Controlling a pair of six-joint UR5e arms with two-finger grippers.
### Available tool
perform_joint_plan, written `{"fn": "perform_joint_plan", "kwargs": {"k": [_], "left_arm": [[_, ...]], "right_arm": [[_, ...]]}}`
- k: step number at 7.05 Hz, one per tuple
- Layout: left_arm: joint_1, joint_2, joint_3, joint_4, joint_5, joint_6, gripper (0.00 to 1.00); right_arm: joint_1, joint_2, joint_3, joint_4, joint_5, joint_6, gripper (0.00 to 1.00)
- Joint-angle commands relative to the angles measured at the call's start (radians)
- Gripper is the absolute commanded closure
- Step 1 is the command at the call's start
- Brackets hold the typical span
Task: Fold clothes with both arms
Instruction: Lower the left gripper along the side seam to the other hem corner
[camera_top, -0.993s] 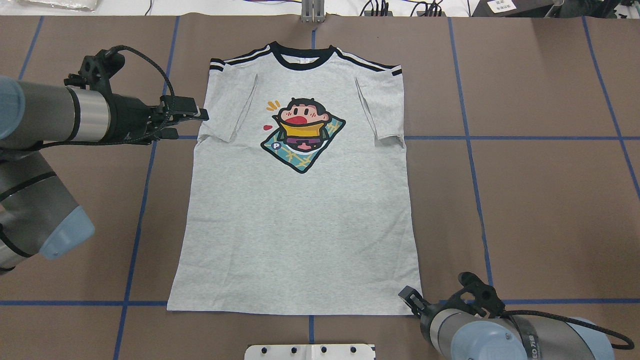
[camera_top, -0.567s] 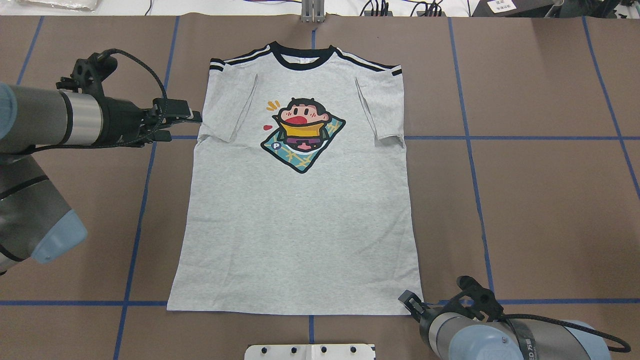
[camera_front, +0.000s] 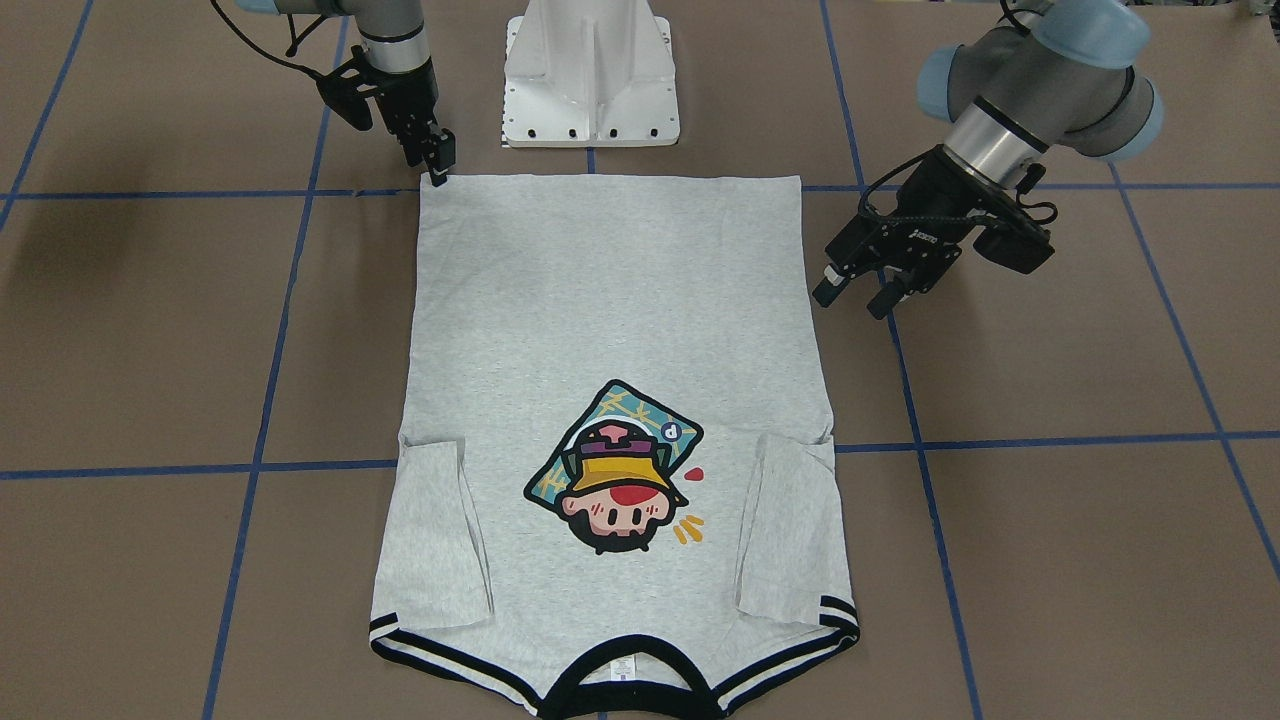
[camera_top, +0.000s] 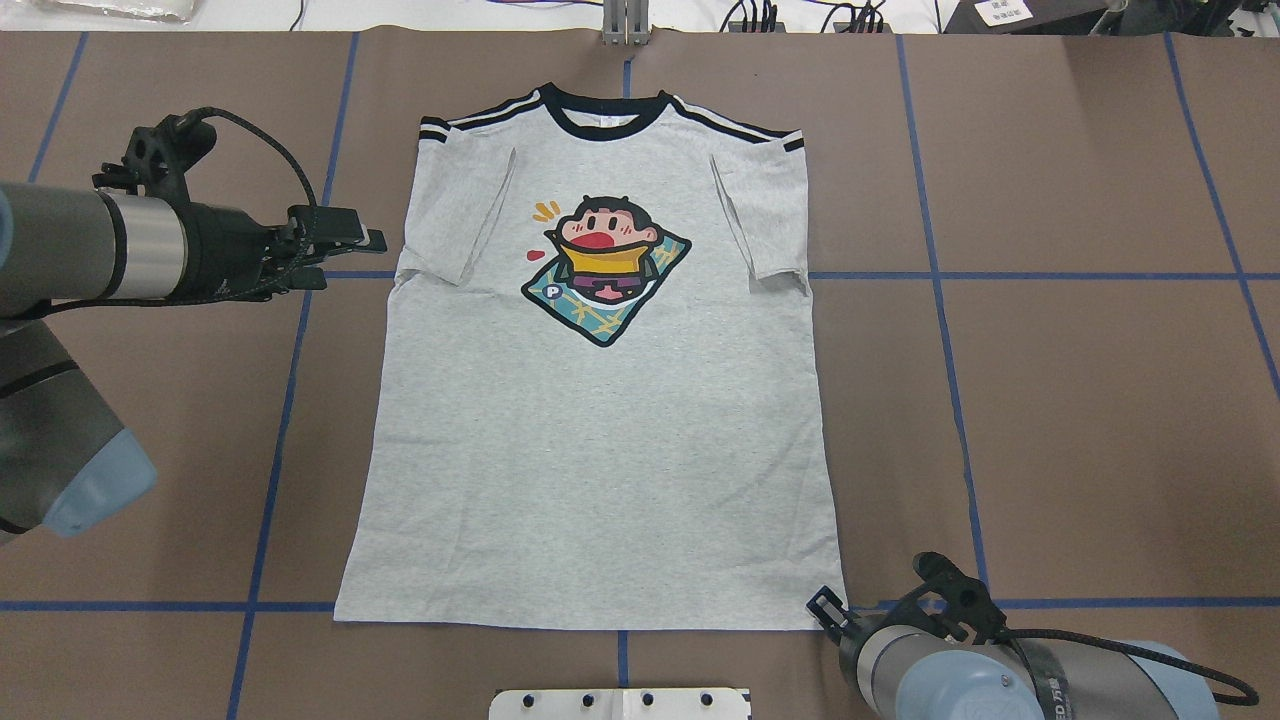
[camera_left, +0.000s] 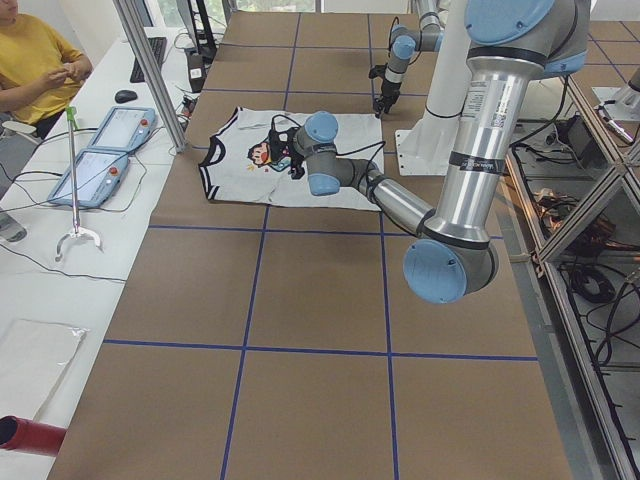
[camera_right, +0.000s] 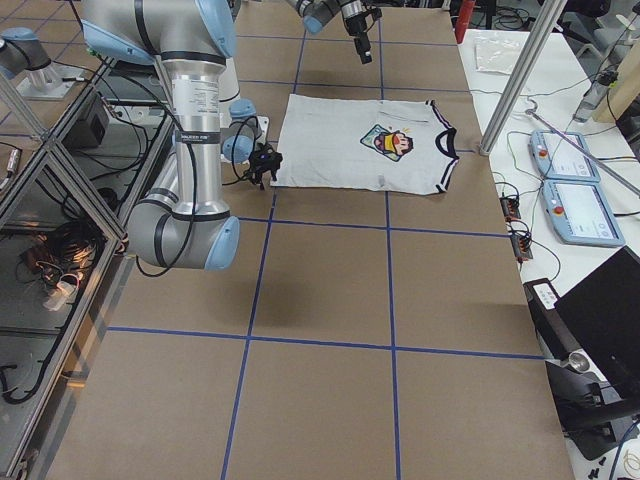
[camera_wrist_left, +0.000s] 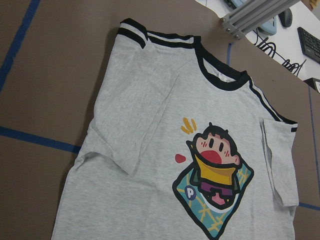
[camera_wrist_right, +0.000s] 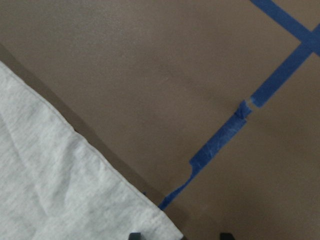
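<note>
The grey T-shirt (camera_top: 600, 450) lies flat and face up on the brown table, collar at the far edge, both sleeves folded in over the body. My left gripper (camera_top: 348, 258) hovers open just left of the shirt's left sleeve, clear of the cloth; in the front-facing view the left gripper (camera_front: 852, 297) hangs beside the shirt's side edge. The left wrist view looks down on the shirt (camera_wrist_left: 150, 125) and its cartoon print. My right gripper (camera_front: 438, 165) stands open at the near hem corner. In the right wrist view that corner (camera_wrist_right: 125, 210) lies between the fingertips (camera_wrist_right: 134, 235).
The white pedestal (camera_front: 590, 70) stands at the near table edge, just in front of the hem. Blue tape lines (camera_top: 940, 300) grid the brown surface. A metal post (camera_top: 625, 25) rises beyond the collar. A person in yellow (camera_left: 30, 60) sits at a side desk with two tablets (camera_left: 100, 150).
My left gripper has drawn back to the left, away from the shirt's sleeve. The right arm has hardly shifted and the shirt has not moved.
</note>
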Motion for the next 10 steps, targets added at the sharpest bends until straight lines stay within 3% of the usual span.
{"fn": "perform_joint_plan", "kwargs": {"k": [1,2,3,7,8,10], "left_arm": [[-0.002,0.002,0.001,0.000,0.000,0.001,0.01],[-0.002,0.004,0.001,0.000,0.000,0.001,0.01],[-0.002,0.011,0.000,0.000,0.000,0.001,0.01],[0.000,0.019,-0.016,0.003,-0.009,-0.015,0.01],[0.006,0.019,-0.033,0.006,-0.008,-0.096,0.01],[0.062,0.117,-0.095,0.010,-0.005,-0.143,0.01]], "right_arm": [[0.001,0.003,-0.002,0.000,-0.009,0.000,0.59],[0.001,0.005,-0.002,0.000,-0.011,0.000,0.91],[0.003,0.005,0.000,0.000,-0.011,0.000,1.00],[0.021,0.002,0.027,0.002,-0.009,-0.002,1.00],[0.029,-0.002,0.052,0.000,-0.008,-0.002,1.00],[0.029,-0.002,0.072,0.001,-0.002,-0.005,1.00]]}}
